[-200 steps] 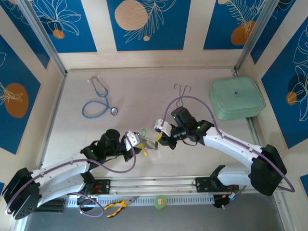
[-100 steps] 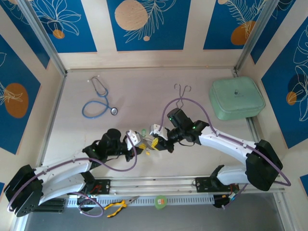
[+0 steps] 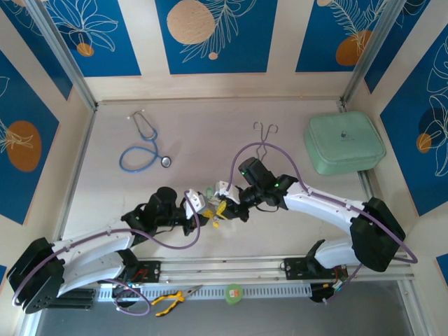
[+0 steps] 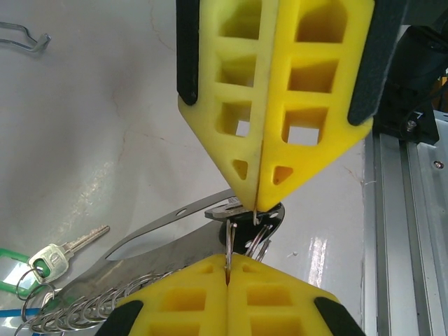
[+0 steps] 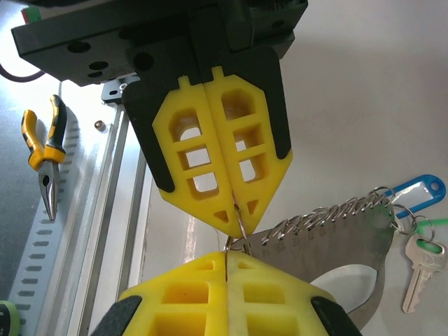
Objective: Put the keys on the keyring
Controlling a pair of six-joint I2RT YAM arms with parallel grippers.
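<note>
My two grippers meet tip to tip near the table's front centre. The left gripper is shut on a thin wire loop of the keyring. The right gripper is shut on another thin wire of that ring. A key's black head hangs between the two pairs of yellow fingers. A flat metal plate with a chain of small rings trails from the ring. A silver key, a green tab and a blue tag hang at its far end.
A blue-tubed stethoscope lies at the back left. Thin metal forceps lie at the back centre, a pale green case at the back right. Yellow-handled pliers rest by the slotted rail at the near edge.
The right gripper has moved left and slightly forward until its tips meet the left gripper's. The left arm has barely shifted. Both stay shut.
</note>
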